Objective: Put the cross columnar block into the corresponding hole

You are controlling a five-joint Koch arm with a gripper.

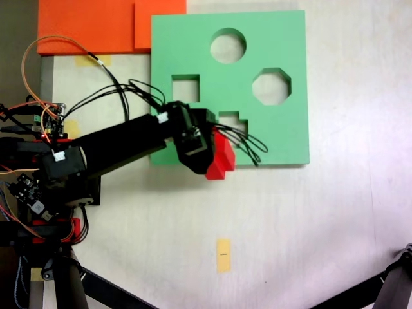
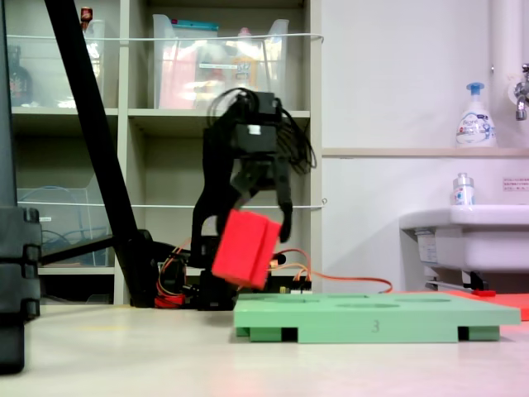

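White wall, shelving with bins, white sink, soap bottle, pale tabletop.

One fixed view looks straight down on the table, taking in the whole green board and the arm from above. The other sits low at table level, close in, looking sideways across the board toward shelves. Both share board and arm.

Arm partly hides the plus-shaped cutout
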